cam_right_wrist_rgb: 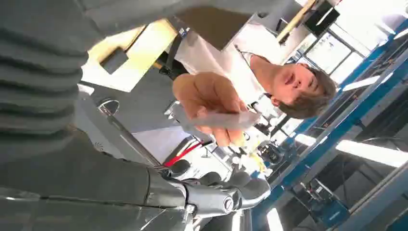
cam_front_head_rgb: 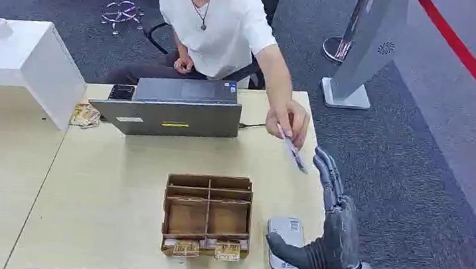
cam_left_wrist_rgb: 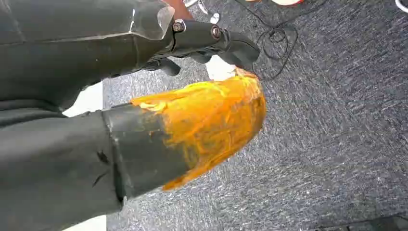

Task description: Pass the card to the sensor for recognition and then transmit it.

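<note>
The card (cam_front_head_rgb: 293, 152) is sitting in the person's hand (cam_front_head_rgb: 292, 121), out over the far right corner of the surface (cam_front_head_rgb: 107, 207), and it is being held by its upper end so that its long axis is slanting down and toward the robot. Going across from the left: the silver laptop (cam_front_head_rgb: 174, 109) is standing at the back of the surface with its lid toward the robot, the brown compartmented box (cam_front_head_rgb: 207, 215) is sitting nearer the front edge, and the grey sensor (cam_front_head_rgb: 286, 241) is lying flat just to the right of the box. The right hand (cam_front_head_rgb: 333, 218) is rising beside the sensor with its palm turned inward, its fingers (cam_front_head_rgb: 326, 169) pointing up and away and its thumb jutting out over the sensor. The card's lower end is hanging just to the left of those fingertips, close by, though whether it is touching them cannot be told; in the right wrist view the card (cam_right_wrist_rgb: 221, 120) is lying crosswise above the fingers with a gap showing. The right hand is holding nothing, its fingers released and parted from the thumb. The left hand (cam_left_wrist_rgb: 211, 41) is hanging over the carpet well away from the exchange, its fingers standing open with nothing to be seen in them. The right hand is plainly the nearer one, and the card's free lower end is the part it would likely be closing on.
</note>
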You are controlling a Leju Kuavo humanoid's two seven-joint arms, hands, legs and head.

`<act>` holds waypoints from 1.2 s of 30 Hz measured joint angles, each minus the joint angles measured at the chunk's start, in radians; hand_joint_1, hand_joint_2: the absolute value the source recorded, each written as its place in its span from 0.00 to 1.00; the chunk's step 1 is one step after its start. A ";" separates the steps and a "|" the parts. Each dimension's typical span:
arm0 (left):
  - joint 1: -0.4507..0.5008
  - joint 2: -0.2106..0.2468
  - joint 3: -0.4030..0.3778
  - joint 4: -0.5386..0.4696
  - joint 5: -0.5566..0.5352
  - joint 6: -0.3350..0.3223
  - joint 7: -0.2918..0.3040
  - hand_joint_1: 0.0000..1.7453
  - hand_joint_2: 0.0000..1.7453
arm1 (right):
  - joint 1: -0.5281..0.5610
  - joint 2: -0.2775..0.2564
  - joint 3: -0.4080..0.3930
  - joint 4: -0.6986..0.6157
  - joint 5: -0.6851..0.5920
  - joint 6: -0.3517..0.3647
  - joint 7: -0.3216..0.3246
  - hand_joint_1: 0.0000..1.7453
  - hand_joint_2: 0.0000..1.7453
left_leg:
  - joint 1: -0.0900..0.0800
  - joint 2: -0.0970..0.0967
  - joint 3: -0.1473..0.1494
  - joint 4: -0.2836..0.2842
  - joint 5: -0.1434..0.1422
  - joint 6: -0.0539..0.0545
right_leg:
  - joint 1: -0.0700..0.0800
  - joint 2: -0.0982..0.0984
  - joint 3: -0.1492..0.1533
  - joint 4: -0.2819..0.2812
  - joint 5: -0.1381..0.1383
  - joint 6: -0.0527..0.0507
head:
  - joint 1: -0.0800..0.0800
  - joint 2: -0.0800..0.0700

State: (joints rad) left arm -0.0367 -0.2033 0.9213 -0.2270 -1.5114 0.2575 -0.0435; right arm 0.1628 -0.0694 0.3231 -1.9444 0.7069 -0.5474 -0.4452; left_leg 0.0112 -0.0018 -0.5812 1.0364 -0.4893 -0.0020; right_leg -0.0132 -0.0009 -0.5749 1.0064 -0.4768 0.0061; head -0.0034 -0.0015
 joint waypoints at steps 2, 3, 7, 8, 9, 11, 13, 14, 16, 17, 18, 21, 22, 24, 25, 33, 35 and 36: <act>0.000 0.000 0.000 0.000 0.000 0.000 0.000 0.00 0.00 | -0.004 0.002 0.000 0.000 0.003 -0.002 0.005 0.00 1.00 | 0.000 0.000 0.000 0.000 0.000 0.000 | 0.000 0.000 0.000 0.000 0.000 0.000 | 0.000 0.000; 0.000 0.000 0.000 0.000 0.000 0.000 0.000 0.00 0.00 | -0.006 0.003 0.000 0.000 0.004 -0.003 0.005 0.00 1.00 | 0.000 0.000 0.000 0.000 0.000 0.000 | 0.000 0.000 0.000 0.000 0.000 0.000 | 0.000 0.000; 0.000 0.000 0.000 0.000 0.000 0.000 0.000 0.00 0.00 | -0.008 0.006 0.000 0.000 0.005 -0.003 0.005 0.00 1.00 | 0.000 0.000 0.000 0.000 0.000 0.000 | 0.000 0.000 0.000 0.000 0.000 0.000 | 0.000 0.000; 0.000 0.000 0.000 0.000 0.000 0.000 0.000 0.00 0.00 | -0.009 0.008 0.000 0.000 0.005 -0.003 0.005 0.00 1.00 | 0.000 0.000 0.000 0.000 0.000 0.000 | 0.000 0.000 0.000 0.000 0.000 0.000 | 0.000 0.000; 0.000 0.000 0.000 0.000 0.000 0.000 0.000 0.00 0.00 | -0.010 0.008 0.000 0.000 0.005 -0.003 0.005 0.00 1.00 | 0.000 0.000 0.000 0.000 0.000 0.000 | 0.000 0.000 0.000 0.000 0.000 0.000 | 0.000 0.000; 0.000 0.000 0.000 0.000 0.000 0.000 0.000 0.00 0.00 | -0.010 0.008 0.000 0.000 0.007 -0.003 0.005 0.00 1.00 | 0.000 0.000 0.000 0.000 0.000 0.000 | 0.000 0.000 0.000 0.000 0.000 0.000 | 0.000 0.000; 0.000 0.000 0.000 0.000 0.000 0.000 0.000 0.00 0.00 | -0.011 0.008 0.000 0.000 0.008 -0.003 0.005 0.00 1.00 | 0.000 0.000 0.000 0.000 0.000 0.000 | 0.000 0.000 0.000 0.000 0.000 0.000 | 0.000 0.000; 0.000 0.000 0.000 0.000 0.000 0.000 0.000 0.00 0.00 | -0.011 0.008 0.000 0.000 0.008 -0.003 0.005 0.00 1.00 | 0.000 0.000 0.000 0.000 0.000 0.000 | 0.000 0.000 0.000 0.000 0.000 0.000 | 0.000 0.000; 0.000 0.000 0.000 0.000 0.000 0.000 0.000 0.00 0.00 | -0.011 0.008 0.000 0.000 0.008 -0.003 0.005 0.00 1.00 | 0.000 0.000 0.000 0.000 0.000 0.000 | 0.000 0.000 0.000 0.000 0.000 0.000 | 0.000 0.000; 0.000 0.000 0.000 0.000 0.000 0.000 0.000 0.00 0.00 | -0.011 0.008 0.000 0.000 0.015 -0.008 0.005 0.00 1.00 | 0.000 0.000 0.000 0.000 0.000 0.000 | 0.000 0.000 0.000 0.000 0.000 0.000 | 0.000 0.000; 0.000 0.000 0.000 0.000 -0.003 -0.003 0.000 0.00 0.00 | -0.011 0.008 0.000 0.000 0.043 -0.023 0.009 0.00 1.00 | 0.000 0.000 0.000 0.000 0.000 0.000 | 0.000 0.000 0.000 0.000 0.000 0.000 | 0.000 0.000; 0.000 0.000 0.000 0.000 -0.011 -0.008 -0.007 0.00 0.00 | -0.020 0.010 0.000 0.001 0.230 -0.107 0.061 0.00 1.00 | 0.000 0.000 0.000 0.000 0.000 0.000 | 0.000 0.000 0.000 0.000 0.000 0.000 | 0.000 0.000; 0.000 0.000 0.000 0.000 -0.015 -0.009 -0.008 0.00 0.00 | -0.025 0.012 -0.001 0.002 0.298 -0.125 0.076 0.00 1.00 | 0.000 0.000 0.000 0.000 0.000 0.000 | 0.000 0.000 0.000 0.000 0.000 0.000 | 0.000 0.000; 0.000 0.000 0.000 0.000 -0.022 -0.015 -0.010 0.00 0.00 | -0.035 0.033 -0.016 0.002 0.501 -0.140 0.109 0.00 1.00 | 0.000 0.000 0.000 0.000 0.000 0.000 | 0.000 0.000 0.000 0.000 0.000 0.000 | 0.000 0.000; 0.000 0.000 0.000 0.000 -0.024 -0.016 -0.011 0.00 0.00 | -0.040 0.044 -0.023 0.001 0.578 -0.140 0.126 0.00 1.00 | 0.000 0.000 0.000 0.000 0.000 0.000 | 0.000 0.000 0.000 0.000 0.000 0.000 | 0.000 0.000; 0.000 -0.003 0.000 0.000 -0.034 -0.024 -0.015 0.00 0.00 | -0.079 0.156 -0.211 -0.046 0.846 -0.143 -0.053 0.00 1.00 | 0.000 0.000 0.000 0.000 0.000 0.000 | 0.000 0.000 0.000 0.000 0.000 0.000 | 0.000 0.000; 0.000 -0.003 0.000 0.003 -0.034 -0.024 -0.015 0.00 0.00 | -0.081 0.188 -0.251 -0.053 0.846 -0.143 -0.072 0.00 1.00 | 0.000 0.000 0.000 0.000 0.000 0.000 | 0.000 0.000 0.000 0.000 0.000 0.000 | 0.000 0.000; 0.000 -0.003 0.000 0.004 -0.035 -0.024 -0.016 0.00 0.00 | -0.080 0.201 -0.268 -0.056 0.846 -0.143 -0.077 0.00 1.00 | 0.000 0.000 0.000 0.000 0.000 0.000 | 0.000 0.000 0.000 0.000 0.000 0.000 | 0.000 0.000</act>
State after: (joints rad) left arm -0.0370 -0.2064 0.9209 -0.2232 -1.5465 0.2335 -0.0591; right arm 0.0824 0.1313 0.0549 -2.0008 1.5530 -0.6901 -0.5226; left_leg 0.0112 -0.0021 -0.5814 1.0365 -0.4890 -0.0019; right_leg -0.0132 -0.0012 -0.5749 1.0064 -0.4767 0.0059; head -0.0038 -0.0015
